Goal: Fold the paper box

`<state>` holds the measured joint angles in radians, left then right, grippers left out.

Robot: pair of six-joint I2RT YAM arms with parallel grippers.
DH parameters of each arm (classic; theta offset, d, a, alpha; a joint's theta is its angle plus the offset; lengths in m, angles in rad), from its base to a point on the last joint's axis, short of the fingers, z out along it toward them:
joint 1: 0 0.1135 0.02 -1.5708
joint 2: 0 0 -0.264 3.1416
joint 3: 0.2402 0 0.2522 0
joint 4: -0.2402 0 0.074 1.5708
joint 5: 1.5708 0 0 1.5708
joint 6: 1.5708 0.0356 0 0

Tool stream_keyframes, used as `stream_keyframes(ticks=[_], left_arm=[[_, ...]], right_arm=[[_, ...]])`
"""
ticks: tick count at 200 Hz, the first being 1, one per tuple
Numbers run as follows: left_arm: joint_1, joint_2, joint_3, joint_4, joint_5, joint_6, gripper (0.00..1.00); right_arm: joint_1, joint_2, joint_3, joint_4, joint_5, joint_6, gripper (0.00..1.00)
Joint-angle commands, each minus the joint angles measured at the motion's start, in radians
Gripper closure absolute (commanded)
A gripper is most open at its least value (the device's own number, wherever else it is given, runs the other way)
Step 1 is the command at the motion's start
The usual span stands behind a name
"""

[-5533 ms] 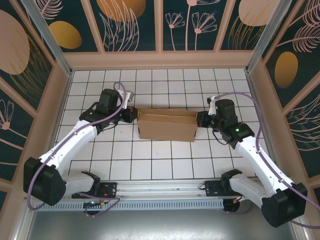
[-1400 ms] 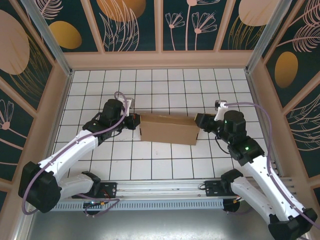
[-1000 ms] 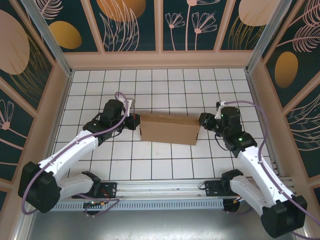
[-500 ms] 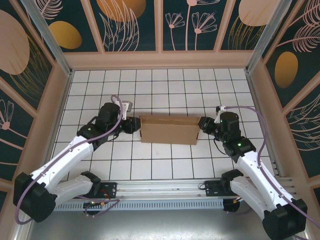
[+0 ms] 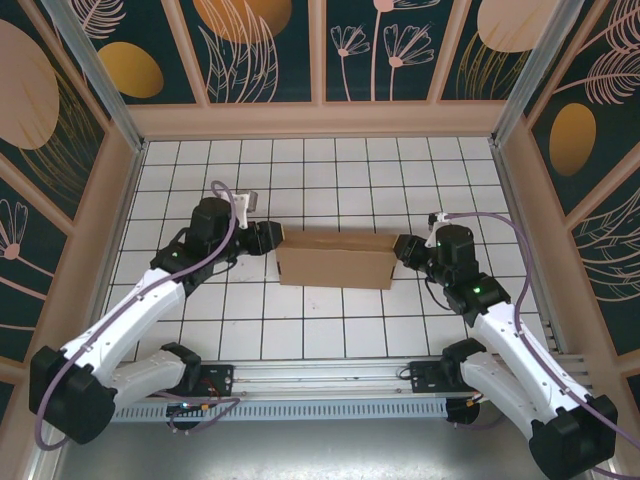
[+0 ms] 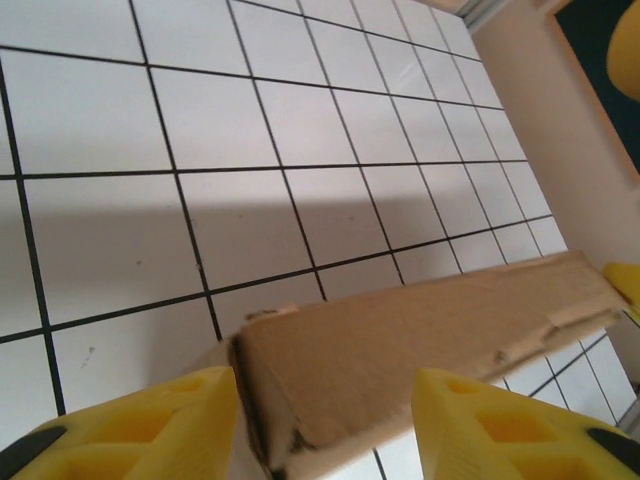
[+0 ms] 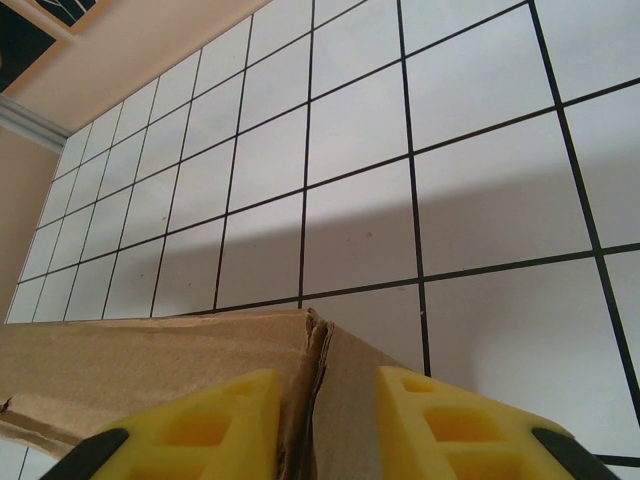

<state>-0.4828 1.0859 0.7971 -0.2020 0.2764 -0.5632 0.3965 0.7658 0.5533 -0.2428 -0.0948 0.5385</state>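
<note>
Near edge: arm bases on the rail [image 5: 330, 375], both arms reaching fwd over the tiled table [image 5: 300, 330].

Mid-table: the paper box [image 5: 335, 262], compact brown rectangle, long axis L–R, resting on the tiles, one gripper at each end.

Left gripper [image 6: 325, 415]: jaws wide apart, box's L end corner between them, one finger just beside the end wall. No clamp seen.

Right gripper [image 7: 328, 405]: jaws close together, corner seam of box's R end in the narrow gap. Pinching or merely straddling, can't tell. Cardboard edges at that seam rough, not quite flush.

Risks, as judged:
- W/ L side unclamped, a push from R likely to skid the whole box sideways instead of creasing it.
- Uneven squeeze from both ends → top panel bowing or buckling, flaps springing open.
- Hard pinch on the seam → crushed or torn cardboard.

Beyond the box: more tiles up to the far wall [image 5: 320, 120], no brace visible btw. A fwd shove apt to send the box sliding off.
</note>
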Motion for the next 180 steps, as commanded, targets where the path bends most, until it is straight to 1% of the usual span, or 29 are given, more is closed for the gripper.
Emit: stream_keyframes(ticks=[1, 40, 78, 96, 112, 130, 157, 180], left_arm=[[0.016, 0.027, -0.056, 0.101, 0.013, -0.051, 0.51], [0.015, 0.03, -0.205, 0.212, 0.047, -0.135, 0.56], [0.015, 0.014, -0.291, 0.221, 0.017, -0.155, 0.57], [0.015, 0.026, -0.321, 0.254, 0.034, -0.181, 0.59], [0.015, 0.021, -0.322, 0.29, 0.066, -0.196, 0.62], [0.015, -0.003, -0.294, 0.318, 0.093, -0.224, 0.68], [0.015, -0.034, -0.235, 0.361, 0.135, -0.318, 0.73], [0.015, -0.072, -0.191, 0.372, 0.117, -0.368, 0.75]], right_arm=[[0.017, 0.002, -0.005, -0.047, 0.028, 0.006, 0.69], [0.065, 0.016, -0.021, -0.045, 0.017, 0.007, 0.68], [0.108, 0.017, -0.055, -0.052, 0.068, 0.051, 0.68], [0.116, 0.007, -0.094, -0.029, 0.045, 0.09, 0.69], [0.116, 0.0, -0.1, -0.003, 0.007, 0.11, 0.69], [0.116, -0.002, -0.063, 0.016, -0.031, 0.115, 0.69], [0.126, 0.027, 0.005, 0.08, -0.117, 0.182, 0.69], [0.145, 0.067, 0.066, 0.127, -0.117, 0.21, 0.7]])
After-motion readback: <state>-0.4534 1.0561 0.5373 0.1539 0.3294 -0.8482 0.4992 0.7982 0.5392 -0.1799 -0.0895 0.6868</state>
